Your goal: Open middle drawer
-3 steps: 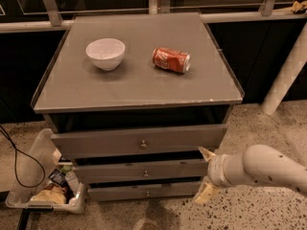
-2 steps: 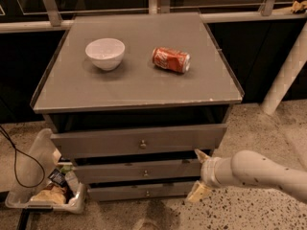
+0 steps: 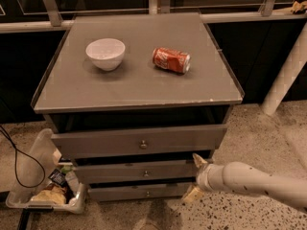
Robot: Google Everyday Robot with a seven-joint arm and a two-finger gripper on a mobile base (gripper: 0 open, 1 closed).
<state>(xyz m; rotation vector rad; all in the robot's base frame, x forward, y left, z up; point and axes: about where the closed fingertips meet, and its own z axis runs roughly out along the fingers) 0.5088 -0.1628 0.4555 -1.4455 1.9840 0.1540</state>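
The middle drawer [image 3: 120,172] is the grey flat front of medium height in the cabinet, with a small round knob [image 3: 145,173] at its centre. It lies between the taller top drawer [image 3: 96,143] and the shorter bottom drawer [image 3: 120,193]. My gripper [image 3: 193,176] comes in from the lower right on a white arm [image 3: 254,181]. It is open, with one fingertip [image 3: 197,158] just above the drawer's right end and the other near the floor. It holds nothing and is well right of the knob.
A white bowl [image 3: 106,53] and a red can [image 3: 171,60] on its side rest on the cabinet top [image 3: 139,87]. A plastic bin [image 3: 33,164] of rubbish and a black cable [image 3: 14,162] sit at the lower left. A white post [image 3: 288,75] stands at the right.
My gripper and arm have moved left, closer to the right end of the middle drawer. The drawers, bowl and can have not moved.
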